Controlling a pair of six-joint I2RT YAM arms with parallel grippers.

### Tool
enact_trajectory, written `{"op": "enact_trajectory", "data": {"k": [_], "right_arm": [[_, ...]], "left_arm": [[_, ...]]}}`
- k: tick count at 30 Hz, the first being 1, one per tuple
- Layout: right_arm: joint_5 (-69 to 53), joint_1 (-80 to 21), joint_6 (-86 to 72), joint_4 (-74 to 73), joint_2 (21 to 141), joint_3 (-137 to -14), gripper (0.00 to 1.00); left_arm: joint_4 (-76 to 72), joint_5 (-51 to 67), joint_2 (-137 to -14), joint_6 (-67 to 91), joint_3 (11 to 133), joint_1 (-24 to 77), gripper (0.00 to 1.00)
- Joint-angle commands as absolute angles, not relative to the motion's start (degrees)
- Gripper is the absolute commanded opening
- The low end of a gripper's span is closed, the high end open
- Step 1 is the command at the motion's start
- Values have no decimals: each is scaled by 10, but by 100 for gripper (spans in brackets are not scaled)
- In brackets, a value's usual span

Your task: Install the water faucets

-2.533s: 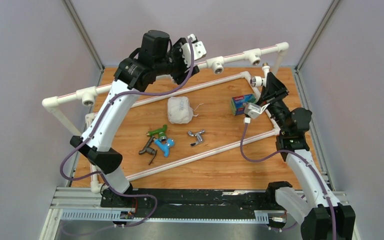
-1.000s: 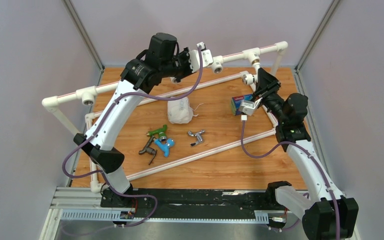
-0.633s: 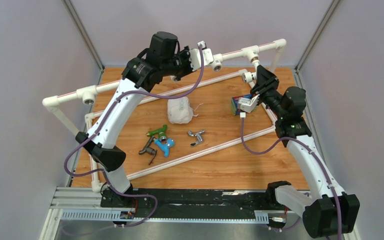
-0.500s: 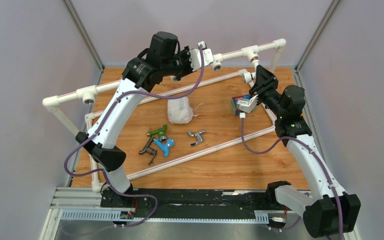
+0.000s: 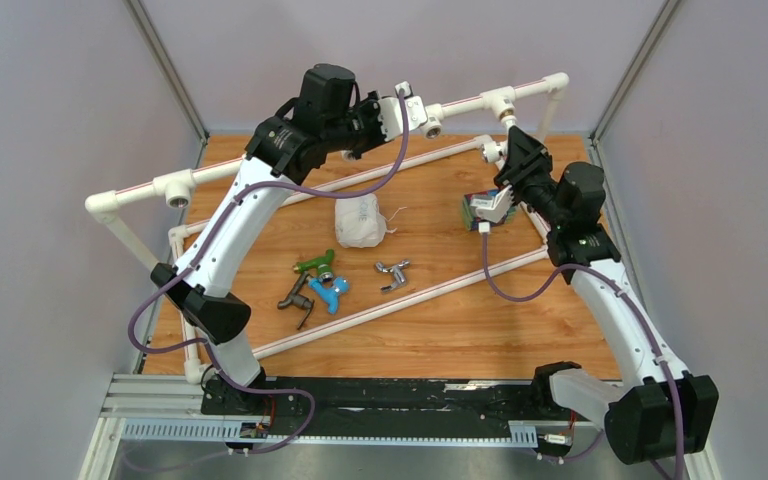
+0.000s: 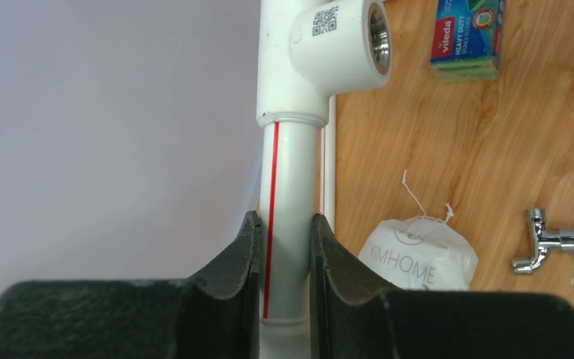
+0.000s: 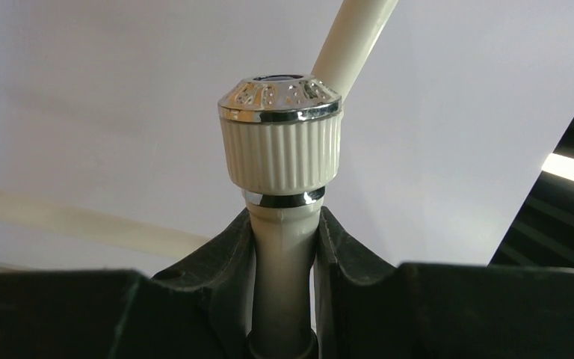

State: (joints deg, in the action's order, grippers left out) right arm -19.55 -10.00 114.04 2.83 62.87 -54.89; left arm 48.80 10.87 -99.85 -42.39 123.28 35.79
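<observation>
Here the right gripper [image 7: 285,221] is clamped on the slim stem of the white faucet [image 7: 280,142], just under its ribbed, chrome-capped knob. In the top view it holds that faucet in the air just beside the right-end tee [image 5: 501,103] of the raised pipe rail [image 5: 138,193]. The left gripper [image 6: 284,224] is closed around the rail's pipe just left of the middle tee [image 6: 329,45], apparently to steady the frame. The step in hand looks like bringing the faucet's inlet to the right-end tee's outlet. That inlet is hidden from the wrist camera, so alignment probably has to be judged from above. The faucet's axis should be squared to the outlet before any turning, and the first turn should be light so the thread does not cross. The rail looks light, so the left grip should stay firm against the twist. The green faucet [image 5: 312,264], blue faucet [image 5: 330,291], dark grey faucet [image 5: 295,297] and chrome faucet [image 5: 393,272] lie on the table [image 5: 440,330], well apart from the rail and not yet installed.
</observation>
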Motion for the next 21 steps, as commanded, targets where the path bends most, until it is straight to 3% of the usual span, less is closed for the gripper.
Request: {"op": "enact_trajectory", "data": {"k": [1,21], "right_arm": [[-206,-58,1102,12,646,-576,0],[-294,-41,943,54,647,-588,0]], "left_arm": [[547,149,-1004,-447,1208,356,0],[542,164,-985,-448,1198,356,0]]}}
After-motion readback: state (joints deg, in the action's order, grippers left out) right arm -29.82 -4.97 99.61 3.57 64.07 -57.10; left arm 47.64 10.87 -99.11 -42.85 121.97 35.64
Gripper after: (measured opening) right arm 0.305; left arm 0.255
